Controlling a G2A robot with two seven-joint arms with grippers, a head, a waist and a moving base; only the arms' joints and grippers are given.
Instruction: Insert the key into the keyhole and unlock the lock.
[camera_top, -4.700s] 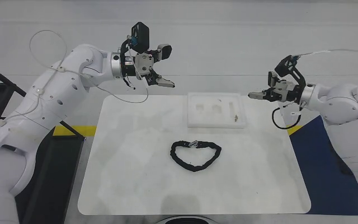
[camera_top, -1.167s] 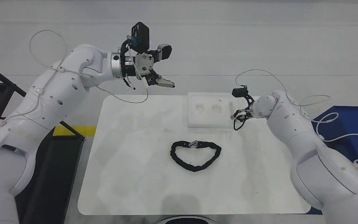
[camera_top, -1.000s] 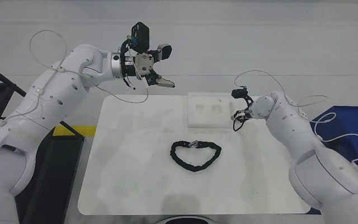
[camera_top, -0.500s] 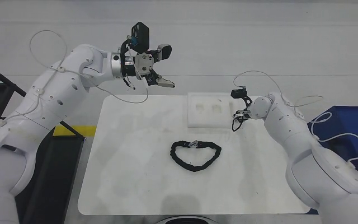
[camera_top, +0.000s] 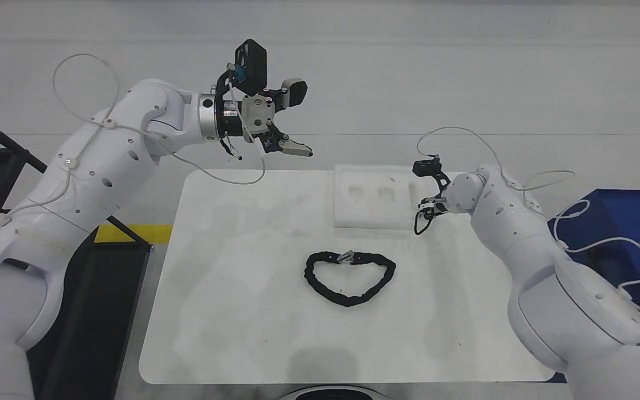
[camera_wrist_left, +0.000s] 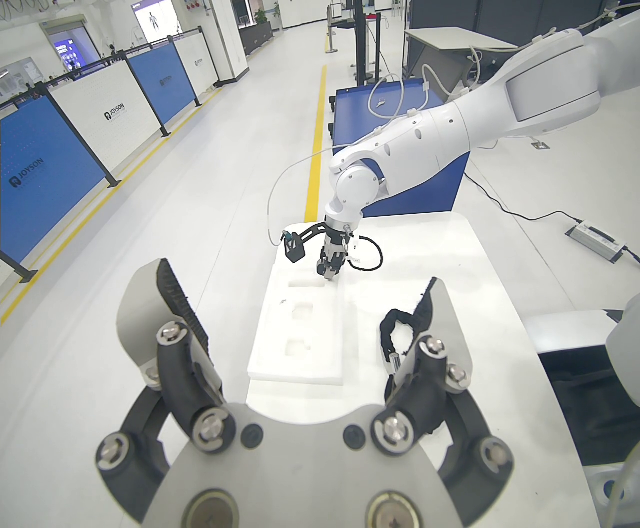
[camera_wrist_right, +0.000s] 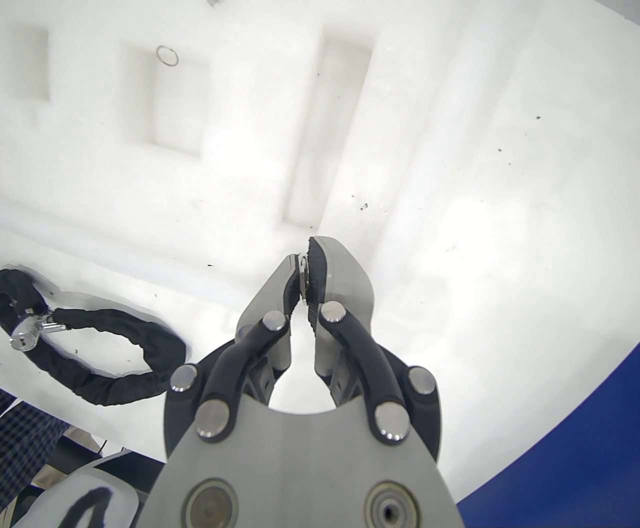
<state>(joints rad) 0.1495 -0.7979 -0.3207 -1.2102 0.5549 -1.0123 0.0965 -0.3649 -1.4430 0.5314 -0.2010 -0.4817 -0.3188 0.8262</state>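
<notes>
A black fabric-covered chain lock (camera_top: 348, 279) lies looped mid-table, its silver lock cylinder (camera_top: 346, 258) at the far side of the loop; the wrist view shows the cylinder's keyhole end (camera_wrist_right: 22, 341). My right gripper (camera_top: 425, 208) points down at the right end of the white foam tray (camera_top: 375, 195). It is shut on the key (camera_wrist_right: 303, 272), a thin metal sliver pinched between the pads beside a narrow slot. My left gripper (camera_top: 290, 148) hangs open and holds nothing, above the table's far left edge, and looks along the tray (camera_wrist_left: 300, 340) toward the right gripper (camera_wrist_left: 327, 272).
The foam tray has several rectangular pockets; one holds a small metal ring (camera_wrist_right: 167, 55). A blue cart (camera_top: 600, 270) stands right of the white table (camera_top: 250, 320). A black cable loop (camera_wrist_left: 367, 255) hangs at the right wrist.
The right arm came from high above the table down onto the tray's right end, where the key lay. Over the last second it only shifted slightly. The left arm stayed still.
</notes>
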